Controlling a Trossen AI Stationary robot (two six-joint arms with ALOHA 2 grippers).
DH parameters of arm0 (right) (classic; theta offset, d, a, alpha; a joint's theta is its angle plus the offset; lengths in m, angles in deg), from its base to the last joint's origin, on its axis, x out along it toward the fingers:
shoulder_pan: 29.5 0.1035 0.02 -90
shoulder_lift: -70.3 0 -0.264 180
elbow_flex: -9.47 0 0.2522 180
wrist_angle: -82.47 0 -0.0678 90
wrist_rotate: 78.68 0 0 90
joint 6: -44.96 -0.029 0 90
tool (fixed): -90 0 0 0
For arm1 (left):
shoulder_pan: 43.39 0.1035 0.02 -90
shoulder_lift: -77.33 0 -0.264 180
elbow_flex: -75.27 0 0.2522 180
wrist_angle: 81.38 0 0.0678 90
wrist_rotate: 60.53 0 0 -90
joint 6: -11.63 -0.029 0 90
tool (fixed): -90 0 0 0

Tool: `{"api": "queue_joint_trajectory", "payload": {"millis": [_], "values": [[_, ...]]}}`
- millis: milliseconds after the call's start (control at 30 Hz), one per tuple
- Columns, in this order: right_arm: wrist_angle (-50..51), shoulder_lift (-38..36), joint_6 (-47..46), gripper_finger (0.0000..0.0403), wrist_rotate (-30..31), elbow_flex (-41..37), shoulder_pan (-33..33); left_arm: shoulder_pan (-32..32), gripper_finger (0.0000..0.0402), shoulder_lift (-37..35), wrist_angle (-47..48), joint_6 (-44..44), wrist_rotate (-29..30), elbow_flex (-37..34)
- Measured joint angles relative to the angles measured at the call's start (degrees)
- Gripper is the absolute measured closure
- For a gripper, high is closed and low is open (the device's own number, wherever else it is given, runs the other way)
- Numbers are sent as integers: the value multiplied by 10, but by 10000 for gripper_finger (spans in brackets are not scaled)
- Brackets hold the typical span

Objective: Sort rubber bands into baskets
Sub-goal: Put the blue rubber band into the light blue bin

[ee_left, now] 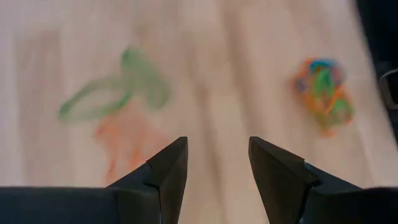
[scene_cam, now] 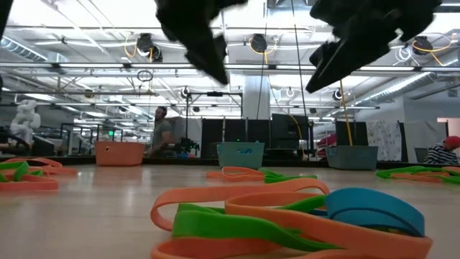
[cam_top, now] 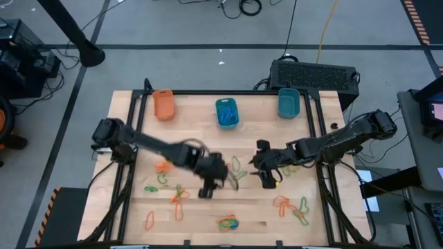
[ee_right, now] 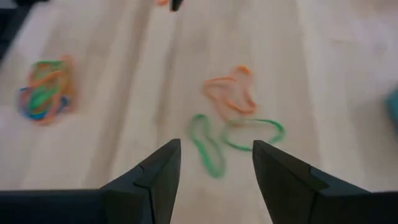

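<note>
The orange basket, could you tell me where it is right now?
In the high view, the orange basket sits at the table's far-left corner, left of the two teal baskets.

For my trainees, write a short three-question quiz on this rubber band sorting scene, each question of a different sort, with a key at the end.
1. True or false: the left gripper and the right gripper are both open and empty.
2. Multiple choice: along the table's far edge, the orange basket stands A) left of both teal baskets, B) between them, C) right of both.
3. Short answer: do the middle teal basket and the right teal basket hold all the rubber bands, or do bands lie on the wooden table?

Key: 1 true. 2 A. 3 Many bands lie loose on the table, such as the mixed-colour tangle near its front edge.
</note>
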State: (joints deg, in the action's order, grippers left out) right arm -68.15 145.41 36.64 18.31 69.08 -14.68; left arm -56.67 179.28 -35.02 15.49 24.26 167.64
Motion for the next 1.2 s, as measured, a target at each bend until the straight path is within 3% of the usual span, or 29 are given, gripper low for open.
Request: {"api": "queue_joint_trajectory", "payload": {"millis": [300, 433, 667, 933, 1200], "values": [[-117, 28, -38, 211, -12, 1, 122, -127, 223, 1, -143, 23, 60, -23], [-213, 90, -42, 211, -10, 1, 170, -163, 223, 0, -205, 34, 106, -44], [-385, 225, 37, 211, -9, 24, 220, -199, 223, 0, -245, 85, 198, -96], [-381, 348, 67, 211, -8, 119, 232, -214, 223, 1, -250, 113, 245, -118], [-322, 361, 45, 224, -42, 139, 208, -211, 223, 1, -252, 92, 251, -118]]}}
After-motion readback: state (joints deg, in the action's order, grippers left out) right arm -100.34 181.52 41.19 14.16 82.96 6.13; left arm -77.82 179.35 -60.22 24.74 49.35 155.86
